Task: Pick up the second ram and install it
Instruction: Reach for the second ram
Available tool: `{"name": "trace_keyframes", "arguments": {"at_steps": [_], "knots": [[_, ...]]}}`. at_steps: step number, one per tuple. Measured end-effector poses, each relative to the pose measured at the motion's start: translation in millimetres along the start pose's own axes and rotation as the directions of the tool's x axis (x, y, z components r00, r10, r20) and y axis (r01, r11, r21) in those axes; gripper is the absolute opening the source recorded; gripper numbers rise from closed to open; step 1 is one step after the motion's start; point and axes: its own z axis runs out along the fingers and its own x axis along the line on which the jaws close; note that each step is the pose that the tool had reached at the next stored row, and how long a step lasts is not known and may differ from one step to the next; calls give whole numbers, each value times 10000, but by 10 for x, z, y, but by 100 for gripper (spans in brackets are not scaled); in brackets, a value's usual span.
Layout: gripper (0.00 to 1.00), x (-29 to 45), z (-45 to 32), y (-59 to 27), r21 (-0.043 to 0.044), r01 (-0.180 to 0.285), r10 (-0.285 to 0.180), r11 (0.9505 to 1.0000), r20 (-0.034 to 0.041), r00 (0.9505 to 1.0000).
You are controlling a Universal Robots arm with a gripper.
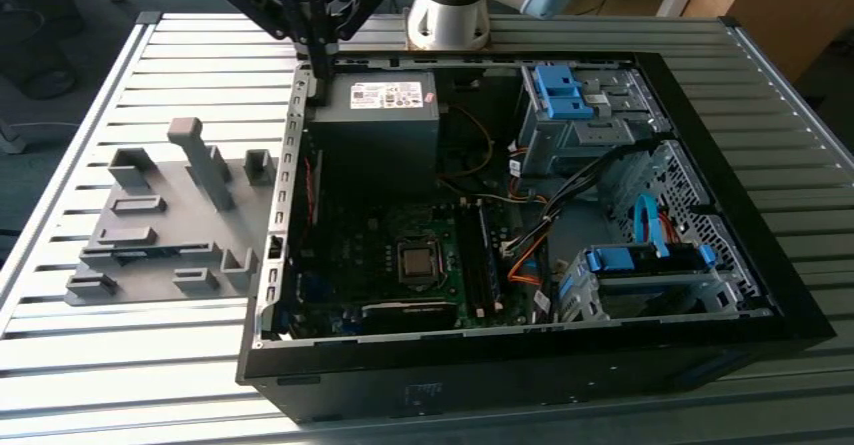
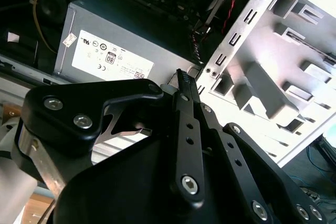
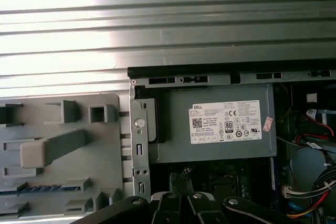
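Observation:
The second ram (image 3: 44, 188) is a dark blue-green strip standing on edge in a slot of the grey fixture (image 3: 63, 150). In the exterior view that fixture (image 1: 160, 235) lies on the table at the left of the open computer case (image 1: 534, 215). My gripper (image 1: 320, 68) hangs over the case's far corner on the exterior view's left, beside the power supply (image 1: 380, 100), well away from the ram. Its black fingers (image 2: 182, 85) are pressed together with nothing between them. Another memory stick (image 1: 487, 260) stands in the motherboard's slots.
The case's metal side wall (image 2: 236, 45) runs between the fixture and the power supply (image 3: 223, 129). Tall grey blocks (image 1: 200, 160) rise from the fixture. Cables and blue drive cages (image 1: 567, 90) fill the case's side on the exterior view's right. The table is ribbed metal (image 1: 107, 365).

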Motion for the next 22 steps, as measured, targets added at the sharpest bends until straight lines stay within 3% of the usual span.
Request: {"name": "trace_keyframes", "arguments": {"at_steps": [22], "knots": [[11,100,-2,-7,0,0,0,10000,0,10000]]}}
